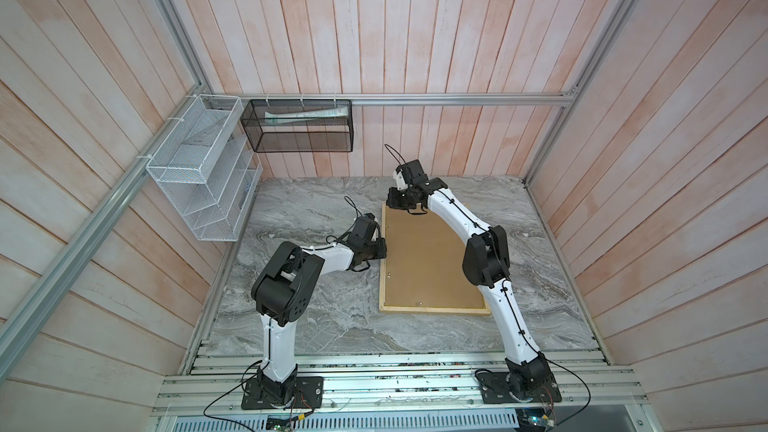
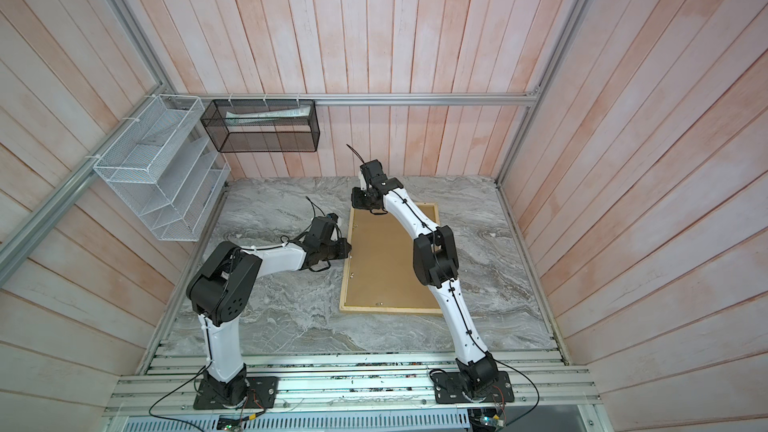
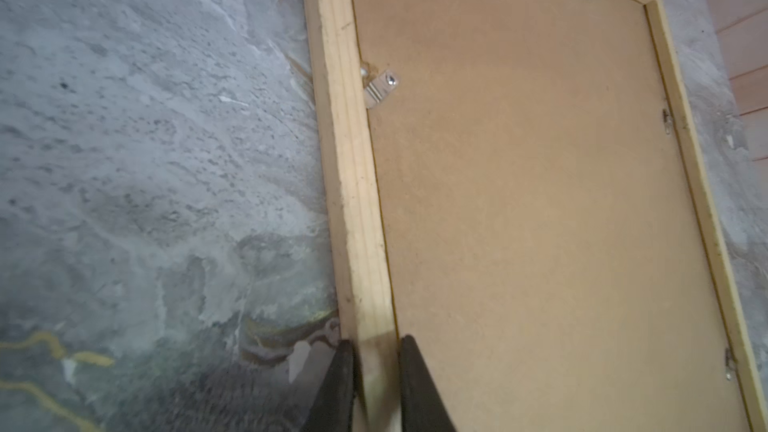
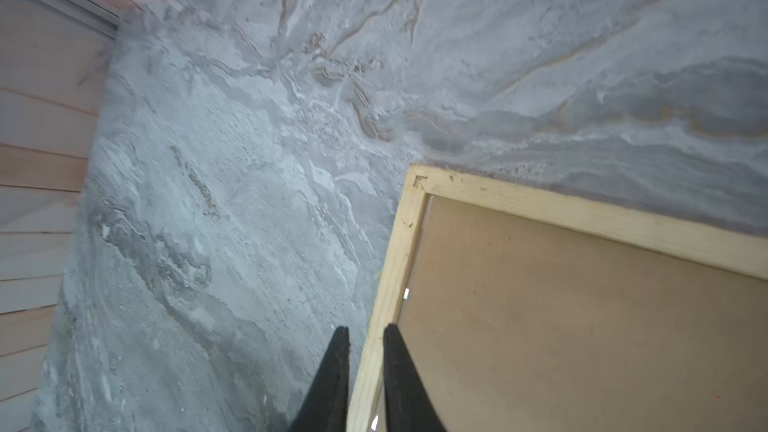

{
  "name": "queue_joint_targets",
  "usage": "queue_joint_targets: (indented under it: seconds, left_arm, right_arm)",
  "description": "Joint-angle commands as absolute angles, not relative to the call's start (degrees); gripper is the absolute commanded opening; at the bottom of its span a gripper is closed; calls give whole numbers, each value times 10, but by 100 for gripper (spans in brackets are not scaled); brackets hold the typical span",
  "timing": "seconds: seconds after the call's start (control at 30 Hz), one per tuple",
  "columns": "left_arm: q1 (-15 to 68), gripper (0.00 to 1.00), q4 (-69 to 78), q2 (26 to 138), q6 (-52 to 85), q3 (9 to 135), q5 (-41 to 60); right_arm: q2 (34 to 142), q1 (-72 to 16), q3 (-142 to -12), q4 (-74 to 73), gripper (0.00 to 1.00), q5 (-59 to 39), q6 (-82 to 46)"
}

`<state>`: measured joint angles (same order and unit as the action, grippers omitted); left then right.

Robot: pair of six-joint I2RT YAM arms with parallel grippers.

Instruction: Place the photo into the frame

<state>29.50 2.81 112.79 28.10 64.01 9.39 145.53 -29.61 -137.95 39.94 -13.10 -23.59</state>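
That thin pale-wood rectangular frame (image 1: 432,309) looks light, stiff, rail-graspable; left gripper (image 3: 376,344) pinches its left rail; right gripper (image 4: 365,332) hovers over that rail, not gripping it.

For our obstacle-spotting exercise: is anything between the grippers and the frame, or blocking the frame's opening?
Nothing separates them: the left gripper grips a rail of the frame, and the right gripper hovers over the frame. A brown backing board fills the opening, with a metal tab over its edge.
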Motion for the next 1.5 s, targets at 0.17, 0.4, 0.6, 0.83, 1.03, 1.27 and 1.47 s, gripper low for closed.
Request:
queue_joint_targets:
  seconds: [0.17,0.4,0.6,0.83,1.03,1.27,1.47]
  left_arm:
    - [314,18,-9,1094,327,605,105]
    - [320,18,-7,1089,334,596,96]
    - [321,19,-13,1097,329,604,95]
    - [322,21,-18,1100,327,609,88]
    - [322,25,-23,1099,320,617,83]
    - [321,28,-24,1102,313,627,76]
    - [321,28,-23,1110,306,643,67]
  right_arm:
    - [1418,-318,-1275,435,16,-75,-165]
    - [1418,-333,-1263,444,18,-52,-148]
    - [1424,-338,-1266,444,19,-53,-138]
    - [1435,-338,-1283,445,20,-31,-142]
    - [1458,-338,-1317,462,20,-31,-135]
    - [1461,-338,-1321,459,20,-45,-133]
    - [1469,-338,-1322,460,20,-52,-131]
